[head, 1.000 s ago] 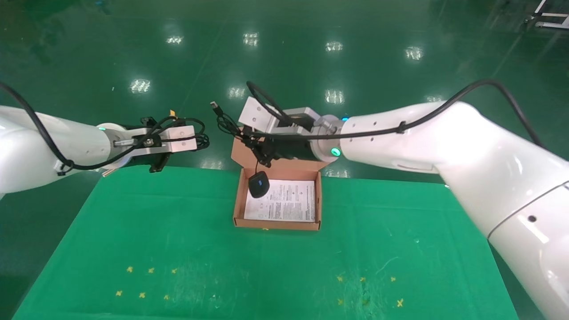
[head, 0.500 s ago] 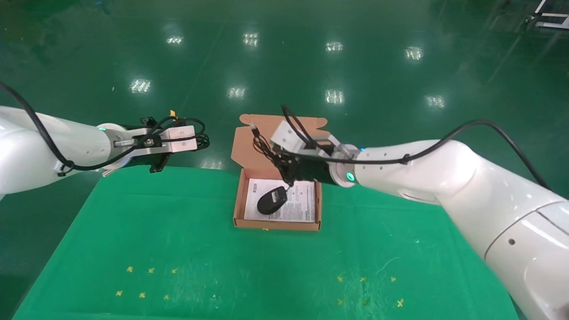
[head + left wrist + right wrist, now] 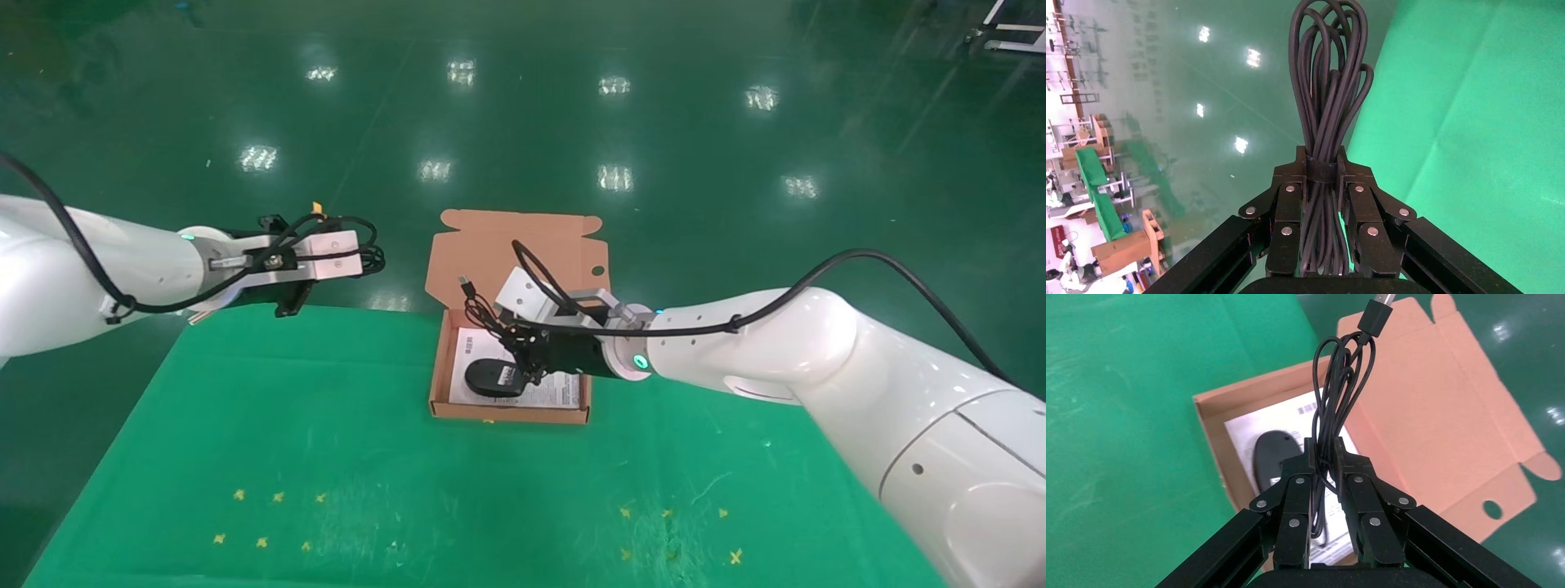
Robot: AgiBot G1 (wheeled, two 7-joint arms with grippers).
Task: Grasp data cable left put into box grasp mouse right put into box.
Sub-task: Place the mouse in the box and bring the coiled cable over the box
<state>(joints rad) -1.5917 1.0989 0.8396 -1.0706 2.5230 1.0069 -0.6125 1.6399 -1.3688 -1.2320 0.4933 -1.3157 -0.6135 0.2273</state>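
I have the right gripper [image 3: 523, 359] low over the box [image 3: 441, 359], its jaws clenched on the mouse's cord [image 3: 1333, 398]. The cord runs up between the jaws and loops past their tips, with the USB plug [image 3: 1376, 318] at the far end. The mouse [image 3: 490, 377] itself lies inside the box on the printed sheet [image 3: 564, 392], just beside the jaw tips and not between them. The box sits on the green desk [image 3: 327, 457] with its lid flap [image 3: 490, 245] open toward the far side. My left gripper [image 3: 359, 260] hangs off the desk's far left corner, jaws clamped around the middle of the data cable [image 3: 1327, 92], whose loops stick out beyond the jaw tips.
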